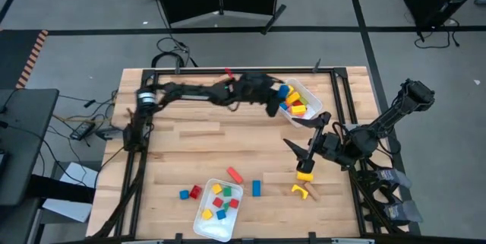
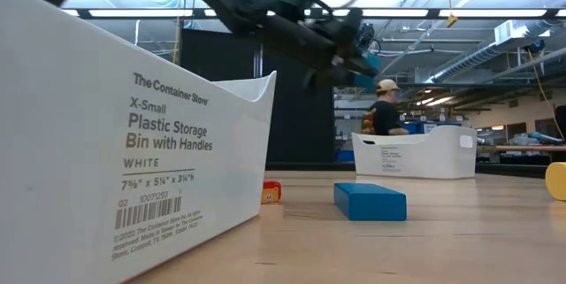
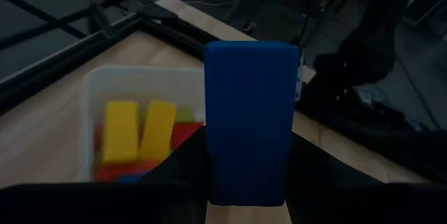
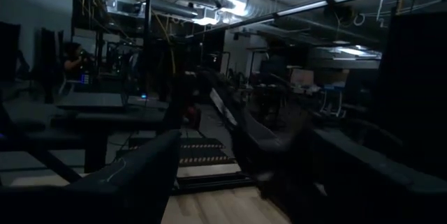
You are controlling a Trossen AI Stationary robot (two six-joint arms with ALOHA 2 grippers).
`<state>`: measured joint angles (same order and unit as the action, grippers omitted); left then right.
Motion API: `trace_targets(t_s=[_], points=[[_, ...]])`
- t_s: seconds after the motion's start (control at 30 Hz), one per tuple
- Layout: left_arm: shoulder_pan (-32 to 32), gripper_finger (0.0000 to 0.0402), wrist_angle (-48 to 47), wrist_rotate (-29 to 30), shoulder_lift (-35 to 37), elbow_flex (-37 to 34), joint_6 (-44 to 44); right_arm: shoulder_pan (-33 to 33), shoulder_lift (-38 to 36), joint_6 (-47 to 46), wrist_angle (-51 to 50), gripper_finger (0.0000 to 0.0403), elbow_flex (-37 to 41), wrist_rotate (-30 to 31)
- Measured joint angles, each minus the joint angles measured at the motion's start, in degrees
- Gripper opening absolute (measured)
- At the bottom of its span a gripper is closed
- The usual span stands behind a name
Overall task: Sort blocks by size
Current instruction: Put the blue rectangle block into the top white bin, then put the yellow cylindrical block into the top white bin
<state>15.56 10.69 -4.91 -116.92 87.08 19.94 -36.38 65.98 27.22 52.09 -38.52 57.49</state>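
A blue bar (image 3: pixel 251 123) is gripped upright in the left hand (image 1: pixel 277 101) above the far white tray (image 1: pixel 314 104) (yellow and red blocks (image 3: pixel 138 132) inside), while the right hand (image 1: pixel 304 153), spread wide and empty, is held above the surface (image 1: pixel 182 153).

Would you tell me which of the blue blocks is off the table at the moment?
The long blue block held upright in the left gripper, above the far tray; the other blue ones lie loose on the table or in the trays.
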Motion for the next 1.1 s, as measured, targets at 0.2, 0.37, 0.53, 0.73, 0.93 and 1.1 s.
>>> trace_targets(t_s=[0.2,0.37,0.53,0.73,0.93,1.1], points=[[0.95,0.0136,-6.85,-0.92,-11.33,14.28,0.36,0.00,0.02,0.00,0.21,0.0329,0.00,-0.06],[1.71,0.0136,-9.14,0.16,-18.06,22.55,0.35,0.00,0.02,0.00,0.21,0.0329,0.00,-0.09],[2.37,0.0136,-12.19,0.64,-21.26,26.13,1.46,0.00,0.02,0.00,0.18,0.0329,0.00,-0.11],[2.10,0.0252,-14.71,3.08,-20.94,26.21,0.15,0.00,0.02,0.00,0.15,0.0329,0.00,-0.11],[1.96,0.0336,-18.19,5.13,-17.99,25.65,-3.30,-0.05,0.04,-0.02,0.12,0.0329,0.02,-0.07],[1.46,0.0311,-14.25,7.78,-9.81,17.05,-5.13,-1.09,0.04,-0.02,0.10,0.0329,0.02,0.55]])
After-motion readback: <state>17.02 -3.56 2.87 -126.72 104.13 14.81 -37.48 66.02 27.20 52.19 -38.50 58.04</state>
